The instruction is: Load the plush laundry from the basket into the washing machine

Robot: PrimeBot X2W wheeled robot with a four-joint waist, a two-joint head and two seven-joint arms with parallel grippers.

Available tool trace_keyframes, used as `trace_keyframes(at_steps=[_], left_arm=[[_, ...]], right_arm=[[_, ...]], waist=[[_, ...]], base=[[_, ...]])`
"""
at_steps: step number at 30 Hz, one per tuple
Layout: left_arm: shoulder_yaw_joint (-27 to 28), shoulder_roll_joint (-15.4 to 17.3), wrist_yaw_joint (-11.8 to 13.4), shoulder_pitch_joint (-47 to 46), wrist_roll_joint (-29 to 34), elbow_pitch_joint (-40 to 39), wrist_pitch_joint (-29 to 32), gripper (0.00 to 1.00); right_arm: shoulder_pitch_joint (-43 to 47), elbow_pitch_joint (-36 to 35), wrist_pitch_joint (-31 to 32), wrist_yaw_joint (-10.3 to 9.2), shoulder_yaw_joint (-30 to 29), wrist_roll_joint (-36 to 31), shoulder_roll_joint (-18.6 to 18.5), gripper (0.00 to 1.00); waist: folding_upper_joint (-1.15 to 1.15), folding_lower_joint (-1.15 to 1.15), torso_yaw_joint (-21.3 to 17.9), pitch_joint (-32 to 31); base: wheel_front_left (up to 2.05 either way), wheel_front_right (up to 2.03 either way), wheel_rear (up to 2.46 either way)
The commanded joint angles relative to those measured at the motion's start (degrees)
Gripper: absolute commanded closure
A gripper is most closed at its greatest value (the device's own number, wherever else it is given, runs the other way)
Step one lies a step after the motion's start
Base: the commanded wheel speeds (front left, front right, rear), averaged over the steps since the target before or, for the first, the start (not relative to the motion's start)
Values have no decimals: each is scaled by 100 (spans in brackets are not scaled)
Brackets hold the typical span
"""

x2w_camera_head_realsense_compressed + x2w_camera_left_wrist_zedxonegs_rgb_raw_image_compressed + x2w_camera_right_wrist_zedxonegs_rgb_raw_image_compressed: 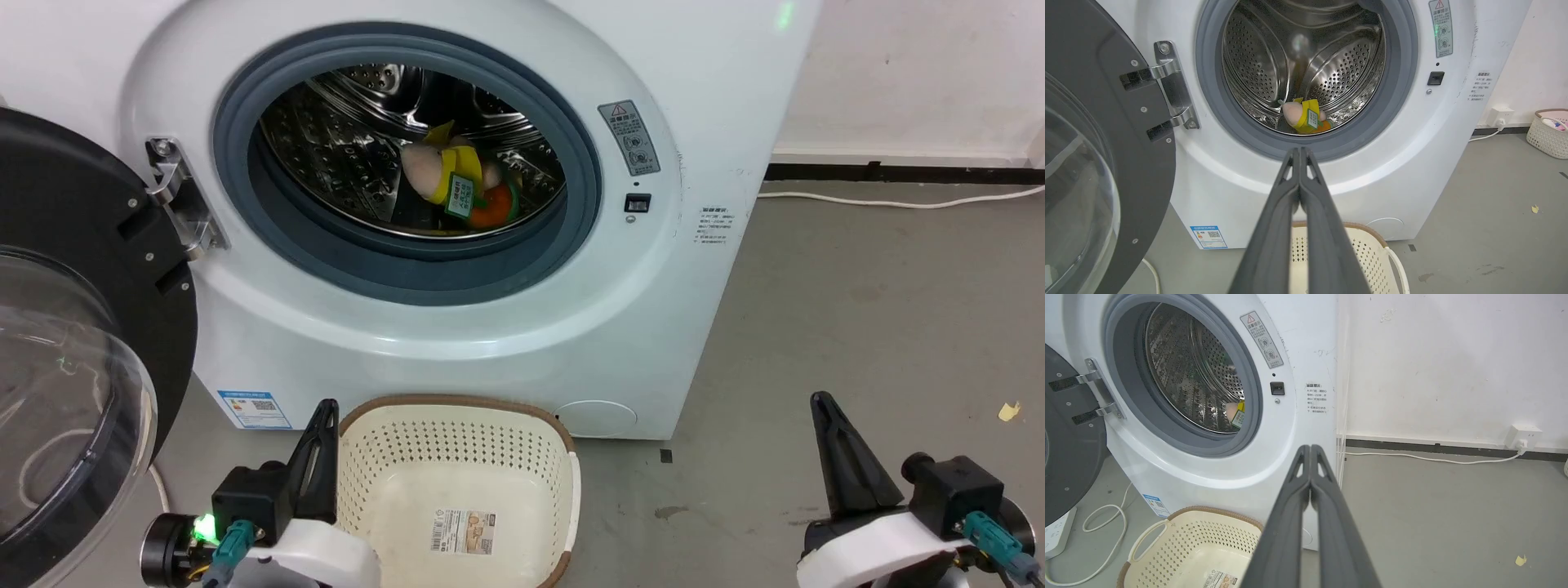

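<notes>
We face the washing machine (457,343), and its black round door (49,180) hangs wide open on our left. The grey rubber ring (408,282) frames the steel drum (343,155). On the floor just in front of the machine sits the basket (457,437), holding nothing but the paper label (463,531) on its floor.

Our left gripper (1299,150) is just beside the basket's left rim, our right gripper (1310,447) well apart on the other side. Each has its two fingers pressed together on nothing.

The plush laundry (457,184) lies inside the drum on its lower wall, the green tag (459,196) facing us. We judge the loading done.

What can go wrong from here comes mostly from our own arms:
- The left fingers are so near the rim that a careless sweep could tip or shove the basket.
- If the door is to be closed, a push on its clear dome could slip.
- The bundle looks to sit toward the front of the drum, so it could catch on the rubber ring.
</notes>
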Motion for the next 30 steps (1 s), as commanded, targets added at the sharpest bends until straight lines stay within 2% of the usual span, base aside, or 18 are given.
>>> trace_keyframes(at_steps=[1, 30], left_arm=[[45, -30, -12, 71, 56, -50, 47, 100], [278, -221, -99, 108, 329, -212, 375, 100]], right_arm=[[20, -41, 48, -2, -8, -57, 1, 100], [30, -156, 377, -3, -22, -287, 1, 100]], waist=[[0, 0, 1, -4], [0, 0, 9, -80]], base=[[0, 0, 0], [0, 0, 0]])
